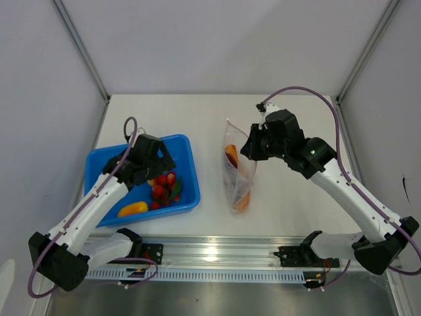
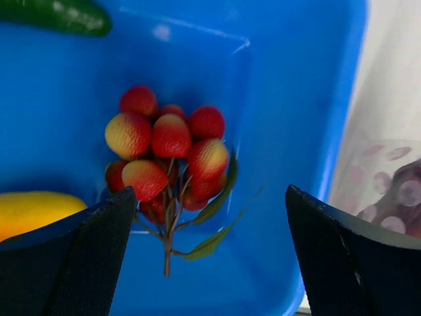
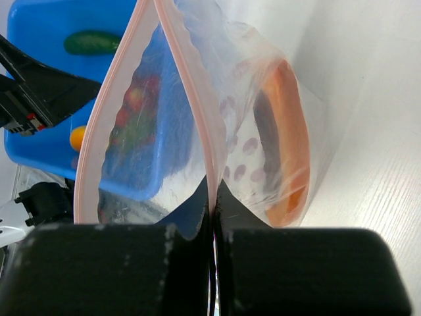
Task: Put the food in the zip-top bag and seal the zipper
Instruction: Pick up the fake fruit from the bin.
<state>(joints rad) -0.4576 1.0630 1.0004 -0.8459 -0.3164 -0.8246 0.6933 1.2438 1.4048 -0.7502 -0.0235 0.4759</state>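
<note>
Over the blue tray [image 1: 187, 141], the left gripper [image 2: 209, 197] hung with its jaws wide apart and nothing in them. The tomato cluster [image 2: 168, 148] lay just below and between the fingers, and did not look touched in the wrist view. A yellow piece [image 2: 33, 210] lay beside the cluster on the tray floor, and a green piece [image 2: 59, 14] sat toward the far corner. The right gripper [image 3: 212, 224] was pinched tight on the rim of the bag [image 3: 164, 131], which stood on the table beside the tray, mouth lifted and gaping toward the tray. The zipper [image 3: 191, 79] was unsealed, its two strips bowed apart. An orange slice [image 3: 293, 131] already sat inside the bag. The step in hand looked like picking up the tomatoes. To do it well, come straight down so the fingers straddle the bunched fruit, not the thin stem or leaves. Close across the widest part and keep the near finger off the yellow piece. The lumpy cluster would likely swing from a stem grip, so grab the body. Lift clear of the tray wall before crossing, then drop it through the open mouth without pressing the rim down. The right grip should not slacken.
</note>
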